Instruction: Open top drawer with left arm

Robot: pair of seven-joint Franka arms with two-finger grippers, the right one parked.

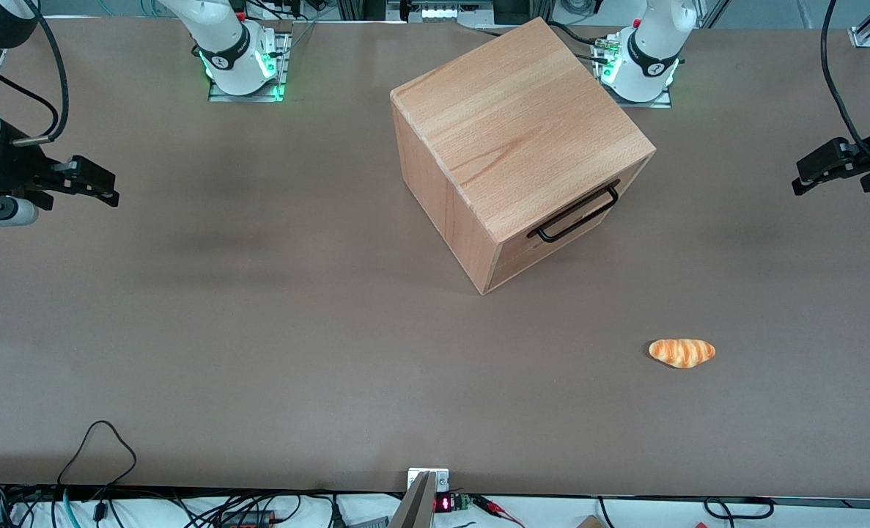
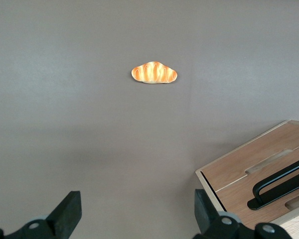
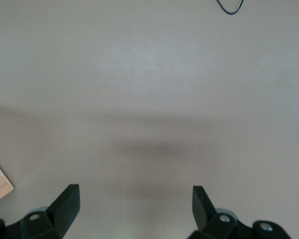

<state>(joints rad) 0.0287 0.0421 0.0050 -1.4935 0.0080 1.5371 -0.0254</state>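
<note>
The beech cabinet (image 1: pixel 515 117) stands mid-table, turned at an angle. Its top drawer (image 1: pixel 577 233) is shut, flush with the cabinet front, with a long black bar handle (image 1: pixel 575 214). The left arm's gripper (image 1: pixel 802 180) hovers above the table toward the working arm's end, well apart from the cabinet. The left wrist view has both dark fingers (image 2: pixel 70 211) spread wide, so the gripper (image 2: pixel 137 211) is open with only bare table between them. The drawer front (image 2: pixel 239 172) and its handle (image 2: pixel 279 181) only appear beside one finger in that view, well away from it.
A toy croissant (image 1: pixel 682 353) lies on the brown table (image 1: pixel 259 330), nearer the front camera than the cabinet; it also shows in the left wrist view as the croissant (image 2: pixel 154 73). Cables hang at the table's front edge (image 1: pixel 101 447).
</note>
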